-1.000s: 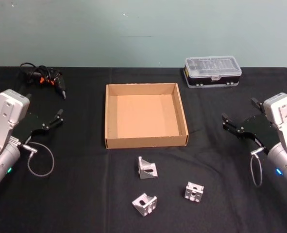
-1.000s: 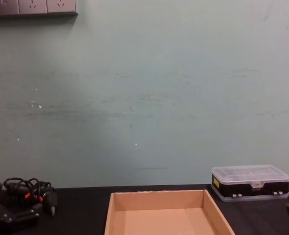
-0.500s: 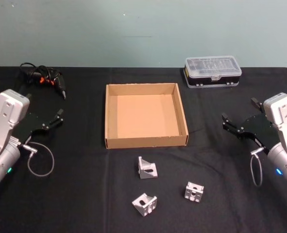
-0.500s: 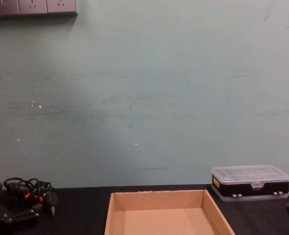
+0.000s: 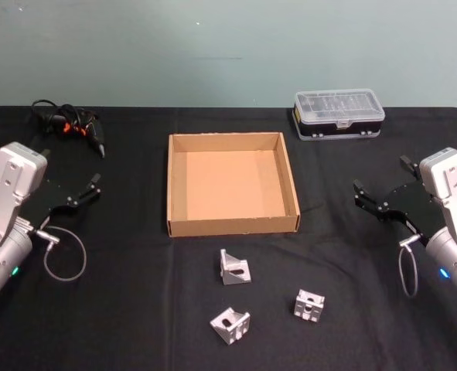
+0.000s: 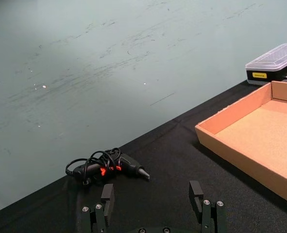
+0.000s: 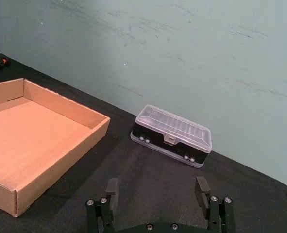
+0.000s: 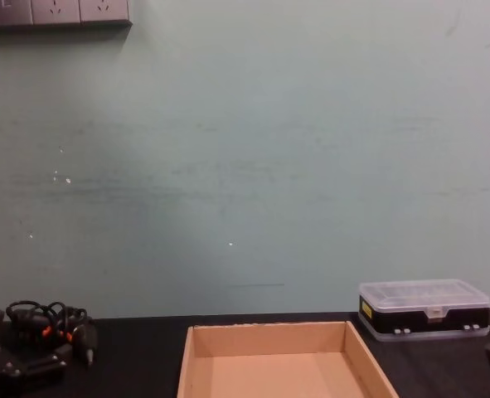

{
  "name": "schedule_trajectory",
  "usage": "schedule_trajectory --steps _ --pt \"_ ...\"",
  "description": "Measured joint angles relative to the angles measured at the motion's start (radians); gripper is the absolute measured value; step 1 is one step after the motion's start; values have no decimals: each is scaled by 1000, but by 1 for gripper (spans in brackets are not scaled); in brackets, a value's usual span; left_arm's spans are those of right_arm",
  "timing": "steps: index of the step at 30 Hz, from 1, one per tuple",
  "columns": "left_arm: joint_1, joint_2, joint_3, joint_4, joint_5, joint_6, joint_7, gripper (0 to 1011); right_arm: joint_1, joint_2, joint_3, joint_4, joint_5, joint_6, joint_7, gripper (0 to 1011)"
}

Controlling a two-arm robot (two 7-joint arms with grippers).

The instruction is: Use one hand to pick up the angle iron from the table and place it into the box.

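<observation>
Three silver angle irons lie on the black table [image 5: 120, 309] in front of the box: one [image 5: 235, 267] closest to it, one [image 5: 230, 325] nearer me, one [image 5: 308, 304] to the right. The tan cardboard box [image 5: 232, 226] stands mid-table with nothing in it, also seen in the chest view [image 8: 265, 338]. My left gripper [image 5: 71, 168] hovers open far to the left of the box, its jaws apart with nothing between them [image 6: 151, 194]. Over on the box's right, my right gripper [image 5: 380, 174] is open too, with nothing held [image 7: 157, 188].
A clear-lidded black organiser case [image 5: 339, 114] sits at the back right. A tangle of black cables with orange bits [image 5: 67, 124] lies at the back left. A looped wire [image 5: 64, 259] hangs by the left arm.
</observation>
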State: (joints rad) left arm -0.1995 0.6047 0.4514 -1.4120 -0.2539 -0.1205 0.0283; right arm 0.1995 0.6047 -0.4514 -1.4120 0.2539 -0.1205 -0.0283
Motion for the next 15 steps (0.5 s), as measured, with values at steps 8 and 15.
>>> schedule_trajectory --steps 8,15 --pt "0 0 0 0 0 0 0 1011 0 0 0 0 0 0 0 1003" --pt "0 0 0 0 0 0 0 1011 -10 -5 29 -3 12 0 28 1003"
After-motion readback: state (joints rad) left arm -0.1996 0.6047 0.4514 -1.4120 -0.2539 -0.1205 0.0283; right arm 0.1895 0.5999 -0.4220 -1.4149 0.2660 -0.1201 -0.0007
